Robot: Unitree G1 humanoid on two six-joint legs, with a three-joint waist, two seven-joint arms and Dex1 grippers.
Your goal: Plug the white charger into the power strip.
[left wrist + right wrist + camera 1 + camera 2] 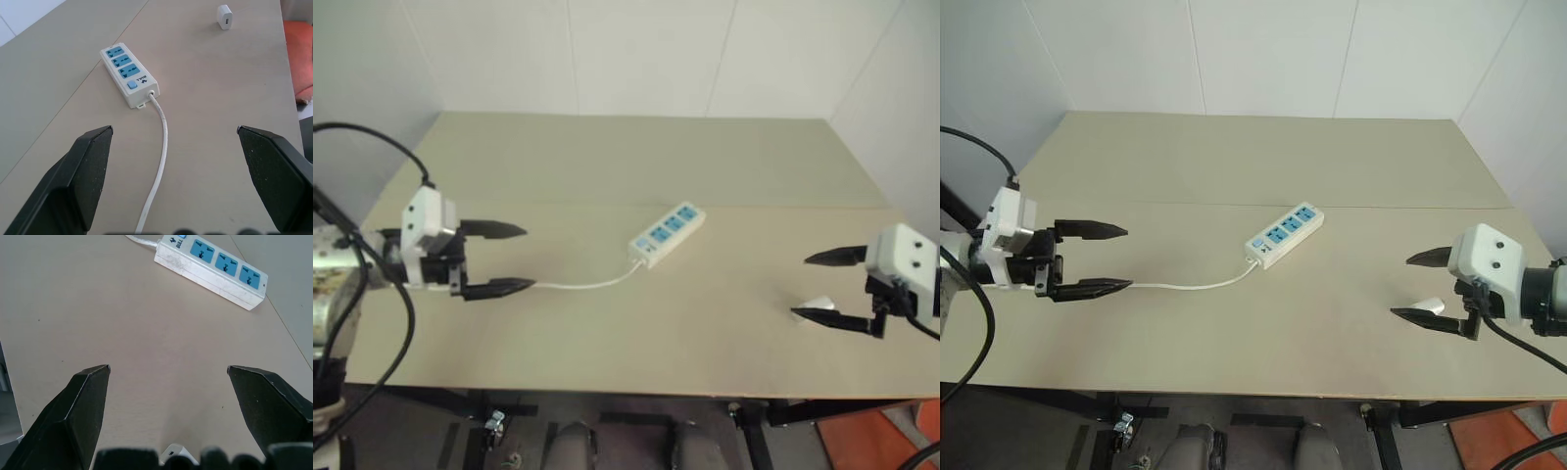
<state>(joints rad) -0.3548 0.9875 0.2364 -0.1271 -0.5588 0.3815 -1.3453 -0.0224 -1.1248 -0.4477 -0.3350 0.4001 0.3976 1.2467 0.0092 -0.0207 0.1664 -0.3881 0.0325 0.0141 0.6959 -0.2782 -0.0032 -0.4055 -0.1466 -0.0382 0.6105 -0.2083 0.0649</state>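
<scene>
The flat beige wooden table (607, 166) carries little besides the task's things, with bare surface on every side of them. The long white plastic power strip with three blue sockets (668, 233) lies near the middle, its long axis slanting from near-left to far-right, switch end nearest, and its thin white cord (582, 285) trails left. The small white rounded charger block (225, 16) lies near the right edge, just beside the right gripper (1427, 288). The left gripper (506, 258) hovers at the left over the cord. Both grippers' black fingers are spread wide and hold nothing.
</scene>
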